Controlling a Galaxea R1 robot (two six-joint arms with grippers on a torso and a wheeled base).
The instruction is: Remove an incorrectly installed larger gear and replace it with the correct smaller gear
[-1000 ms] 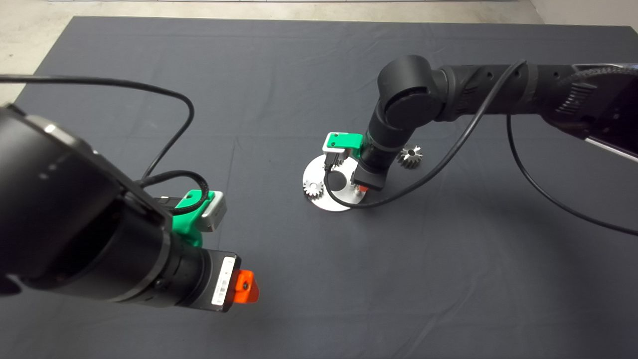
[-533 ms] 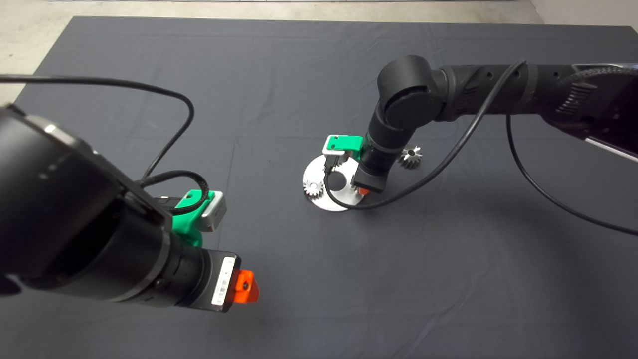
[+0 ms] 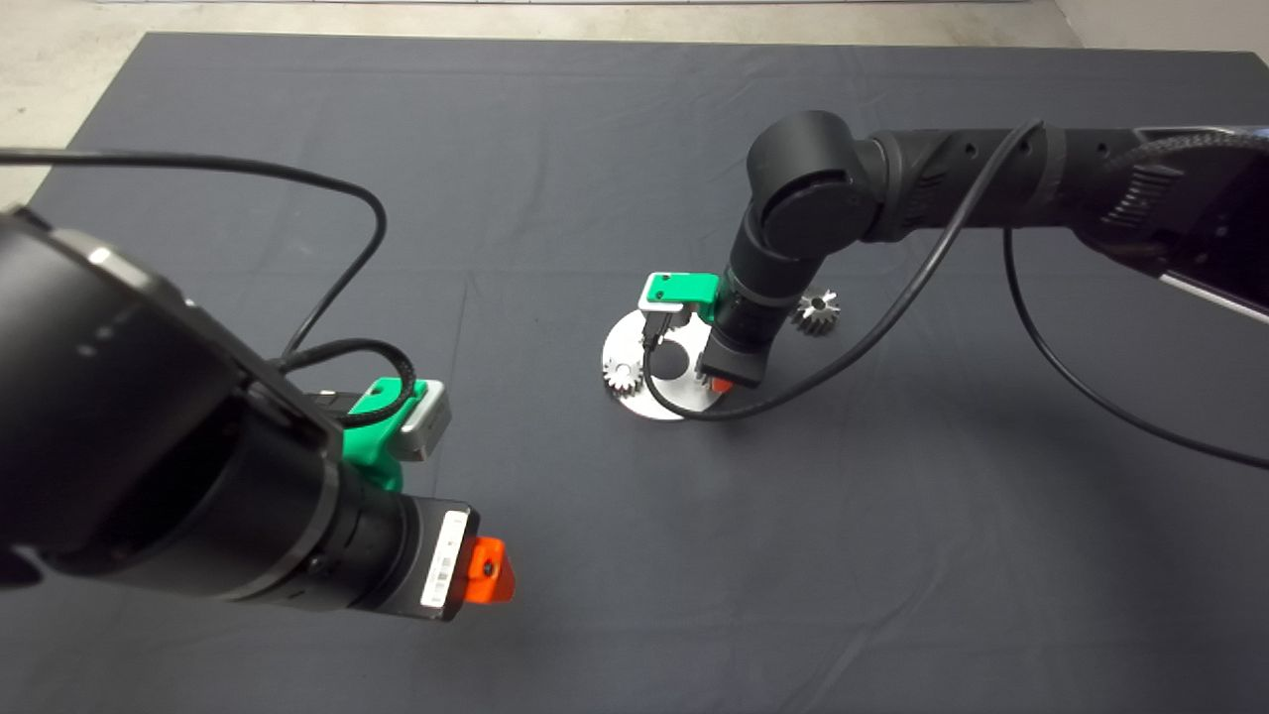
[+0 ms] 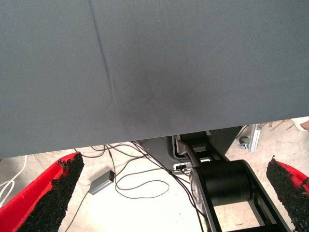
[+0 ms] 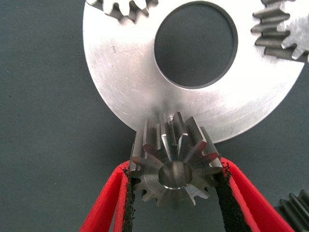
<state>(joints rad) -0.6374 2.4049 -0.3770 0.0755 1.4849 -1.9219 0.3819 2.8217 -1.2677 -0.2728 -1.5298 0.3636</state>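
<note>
larger gear (image 5: pixel 175 166) – shiny metal | disc (image 5: pixel 120 82) – brushed metal | mat (image 3: pixel 555 149) – matt cloth

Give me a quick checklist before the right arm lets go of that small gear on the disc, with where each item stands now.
1. Right gripper shut on the smaller gear: ok, both pads touch its teeth.
2. Gear down on the disc: cannot tell, it stands at the disc's edge.
3. Neighbouring small gears on the disc clear of the fingers: ok.
4. Larger gear lying on the mat, behind the right arm: ok.
5. Left gripper out of the way at the near left, open: ok.
</note>
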